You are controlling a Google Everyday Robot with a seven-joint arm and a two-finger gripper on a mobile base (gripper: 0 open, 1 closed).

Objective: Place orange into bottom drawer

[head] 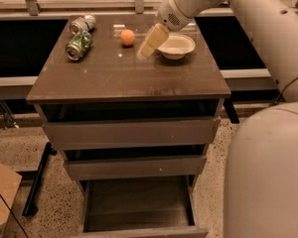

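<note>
Bench [124, 78] top, left: two crushed cans [80, 44], side by side. Orange [127, 37] sits on the bench just right of them, toward the back. Pincer [146, 48] hovers between orange and bowl [177, 45], angled down; opening cannot be told. Bottom drawer [139, 209], below, stands pulled out.

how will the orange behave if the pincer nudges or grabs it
The orange is round and sits free on the flat cabinet top, so a nudge would probably send it rolling. It looks small and smooth, so likely light but apt to slip. The pincer hovers between it and the bowl.
</note>
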